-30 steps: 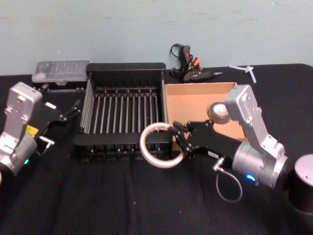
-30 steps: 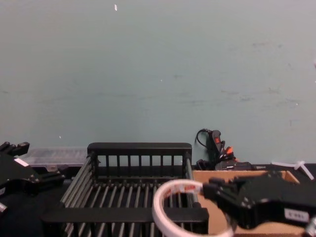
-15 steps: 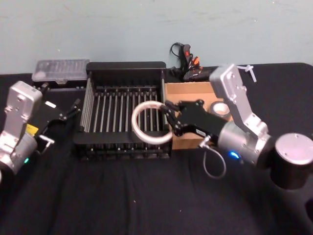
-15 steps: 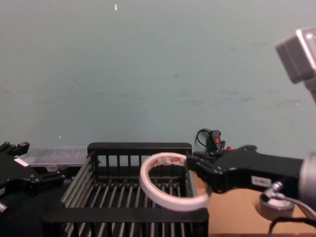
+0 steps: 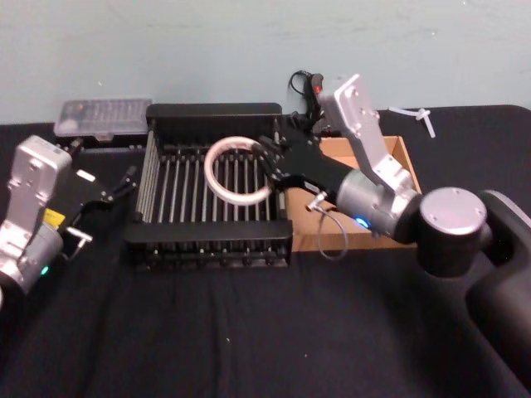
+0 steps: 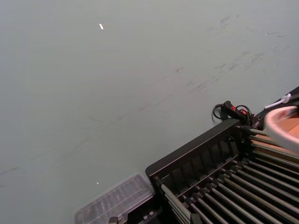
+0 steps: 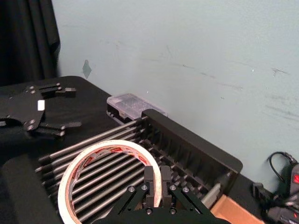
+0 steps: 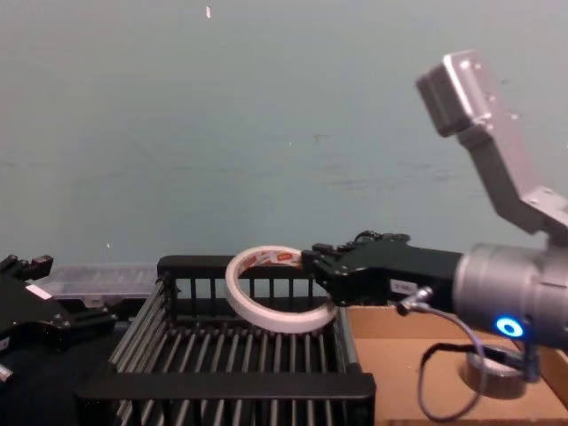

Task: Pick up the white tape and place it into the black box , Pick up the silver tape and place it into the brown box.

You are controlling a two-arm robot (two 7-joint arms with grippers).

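One tape to go: right tool [image 5: 270,166] grips the white tape [image 5: 238,170] above the black box [image 5: 211,120], so next it just lets go.

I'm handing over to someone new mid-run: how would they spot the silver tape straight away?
Start at the black box, the big slatted crate in the middle of the table, then look to the tan brown box touching it on the robot's right. The silver tape lies on that box's floor under the right arm. It is a small dull grey roll, unlike the bigger white tape held in the right gripper.
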